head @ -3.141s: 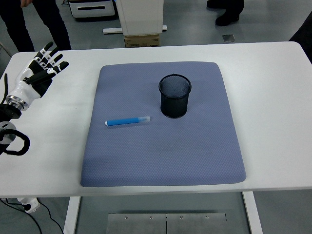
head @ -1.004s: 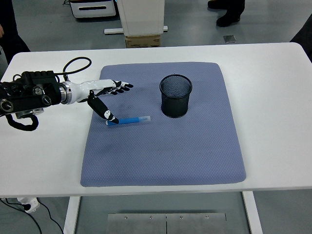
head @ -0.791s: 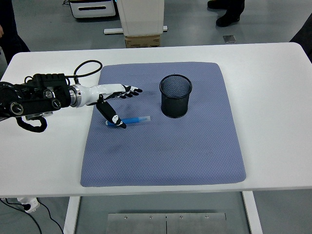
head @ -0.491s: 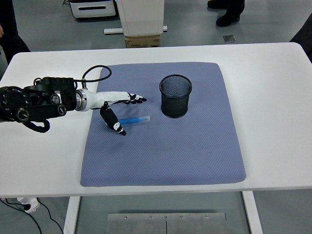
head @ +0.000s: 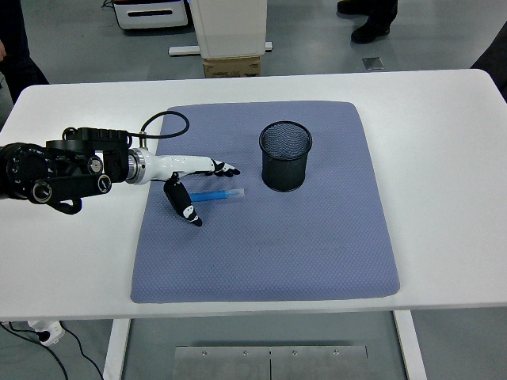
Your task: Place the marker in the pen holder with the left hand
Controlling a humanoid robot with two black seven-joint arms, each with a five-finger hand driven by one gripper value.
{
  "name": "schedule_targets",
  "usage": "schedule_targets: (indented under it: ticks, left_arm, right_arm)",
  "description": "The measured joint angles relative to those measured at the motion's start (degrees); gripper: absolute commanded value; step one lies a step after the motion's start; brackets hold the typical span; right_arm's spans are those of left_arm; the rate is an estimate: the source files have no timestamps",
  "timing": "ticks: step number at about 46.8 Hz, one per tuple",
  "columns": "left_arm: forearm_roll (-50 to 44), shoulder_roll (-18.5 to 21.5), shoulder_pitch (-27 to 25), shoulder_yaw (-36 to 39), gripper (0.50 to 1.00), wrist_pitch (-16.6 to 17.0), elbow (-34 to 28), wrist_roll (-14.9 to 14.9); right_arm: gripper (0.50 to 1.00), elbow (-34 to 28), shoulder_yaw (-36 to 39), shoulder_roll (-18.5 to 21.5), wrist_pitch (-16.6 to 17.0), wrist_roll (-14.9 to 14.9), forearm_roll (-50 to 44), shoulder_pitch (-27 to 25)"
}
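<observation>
A blue marker with a clear cap [head: 217,194] lies flat on the blue-grey mat [head: 269,245], left of the black mesh pen holder [head: 284,156], which stands upright. My left hand [head: 203,187] reaches in from the left and hovers over the marker's left end. Its fingers [head: 223,168] stretch out beyond the marker on the far side and its thumb [head: 186,208] points down on the near side. The hand is open and holds nothing. My right arm does not show.
The mat covers the middle of the white table [head: 444,142]. Beyond the far edge stand a white pedestal with a cardboard box [head: 230,65], and people's legs show at the top corners [head: 368,20].
My left arm has swung in from the table's left edge to the marker. Over the last second the hand sank lower and straddled the marker's left end. The marker has not moved.
</observation>
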Motion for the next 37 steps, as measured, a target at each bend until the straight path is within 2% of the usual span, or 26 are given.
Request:
schedule_targets:
  ticks: [5, 12, 14, 23, 25, 32, 37]
  left_arm:
    - [0.4, 0.0, 0.0, 0.2, 0.912, -0.1, 0.2, 0.3]
    - [0.4, 0.0, 0.0, 0.4, 0.854, -0.1, 0.3, 0.7]
    - [0.4, -0.1, 0.0, 0.4, 0.821, -0.1, 0.3, 0.7]
    - [1.1, -0.6, 0.0, 0.4, 0.751, -0.2, 0.3, 0.7]
    - [1.3, -0.7, 0.0, 0.4, 0.719, -0.2, 0.3, 0.7]
    - [1.6, -0.9, 0.1, 0.4, 0.678, -0.2, 0.3, 0.7]
    - [1.6, -0.9, 0.1, 0.4, 0.672, -0.3, 0.3, 0.7]
  right_arm:
    - [1.000, 0.0, 0.0, 0.0, 0.0, 0.0, 0.0, 0.0]
    - [1.000, 0.0, 0.0, 0.0, 0.0, 0.0, 0.0, 0.0]
    - [1.000, 0.0, 0.0, 0.0, 0.0, 0.0, 0.0, 0.0]
    - [1.000, 0.0, 0.0, 0.0, 0.0, 0.0, 0.0, 0.0]
    - [1.000, 0.0, 0.0, 0.0, 0.0, 0.0, 0.0, 0.0]
    - [1.000, 0.0, 0.0, 0.0, 0.0, 0.0, 0.0, 0.0]
    - [1.000, 0.0, 0.0, 0.0, 0.0, 0.0, 0.0, 0.0]
